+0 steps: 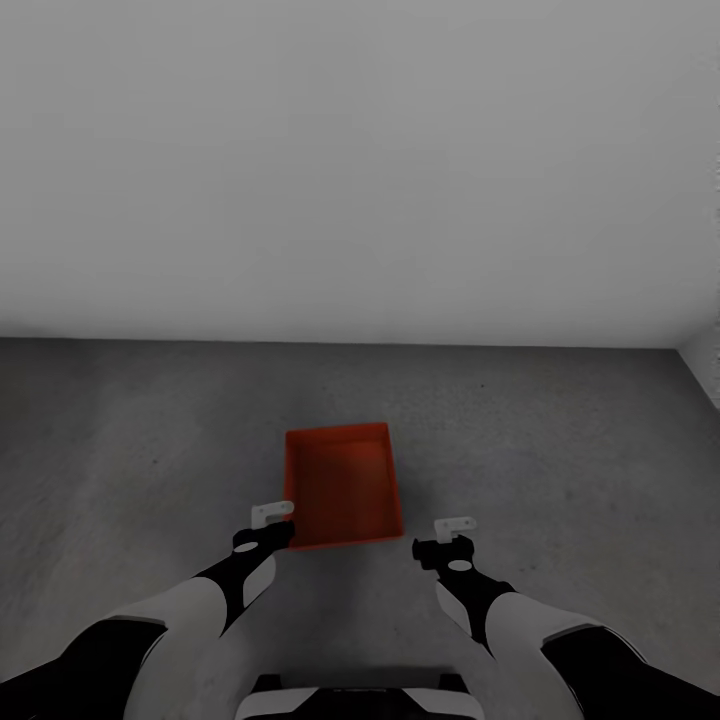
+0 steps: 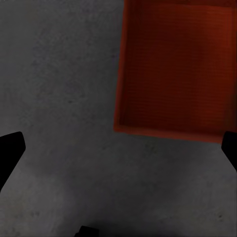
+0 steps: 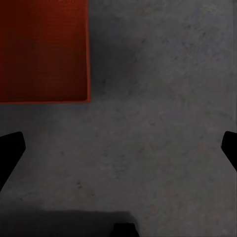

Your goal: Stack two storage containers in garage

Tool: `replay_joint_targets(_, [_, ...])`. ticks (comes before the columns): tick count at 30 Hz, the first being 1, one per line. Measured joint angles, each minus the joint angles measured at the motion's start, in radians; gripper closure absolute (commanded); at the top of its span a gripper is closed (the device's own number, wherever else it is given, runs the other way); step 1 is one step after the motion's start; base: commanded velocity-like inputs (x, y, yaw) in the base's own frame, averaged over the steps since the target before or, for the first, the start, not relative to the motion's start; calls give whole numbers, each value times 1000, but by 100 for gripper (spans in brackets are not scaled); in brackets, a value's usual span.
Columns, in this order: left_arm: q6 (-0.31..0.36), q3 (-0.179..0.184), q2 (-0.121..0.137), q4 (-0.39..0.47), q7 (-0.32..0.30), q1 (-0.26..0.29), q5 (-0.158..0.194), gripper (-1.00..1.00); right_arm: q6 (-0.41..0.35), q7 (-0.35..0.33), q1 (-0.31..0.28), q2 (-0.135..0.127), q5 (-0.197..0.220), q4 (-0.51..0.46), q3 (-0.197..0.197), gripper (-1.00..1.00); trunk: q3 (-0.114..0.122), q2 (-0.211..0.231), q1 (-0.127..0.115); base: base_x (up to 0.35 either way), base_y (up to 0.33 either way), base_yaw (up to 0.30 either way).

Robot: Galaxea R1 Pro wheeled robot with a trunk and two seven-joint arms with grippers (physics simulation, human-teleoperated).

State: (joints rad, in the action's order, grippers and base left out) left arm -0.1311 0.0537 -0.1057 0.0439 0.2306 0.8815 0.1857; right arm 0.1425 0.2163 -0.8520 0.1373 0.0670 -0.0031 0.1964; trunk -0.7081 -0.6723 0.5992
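Observation:
One orange-red open-top storage container [image 1: 343,485] sits on the dark grey concrete garage floor [image 1: 140,450], straight ahead of me, empty inside. The other container is out of view. My left gripper [image 1: 270,533] hovers above the floor just off the bin's near left corner, open, with nothing between its fingers [image 2: 10,153]. The bin [image 2: 175,69] lies just past that gripper. My right gripper [image 1: 448,545] hangs open over bare floor a little off the near right corner of the bin [image 3: 42,49]; its fingers [image 3: 11,150] are spread wide.
A plain light-grey wall [image 1: 360,170] rises a short way behind the bin. A second wall [image 1: 705,365] meets it at the far right. Mottled concrete stretches to both sides of the bin.

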Motion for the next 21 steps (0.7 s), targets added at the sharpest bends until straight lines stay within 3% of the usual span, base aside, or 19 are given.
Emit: replay_joint_targets(21, [0, 0, 0, 0, 0, 0, 0, -100, -2, 0, 0, 0, 0, 0, 0, -100, 94, 147, -81, 0, 0, -108])
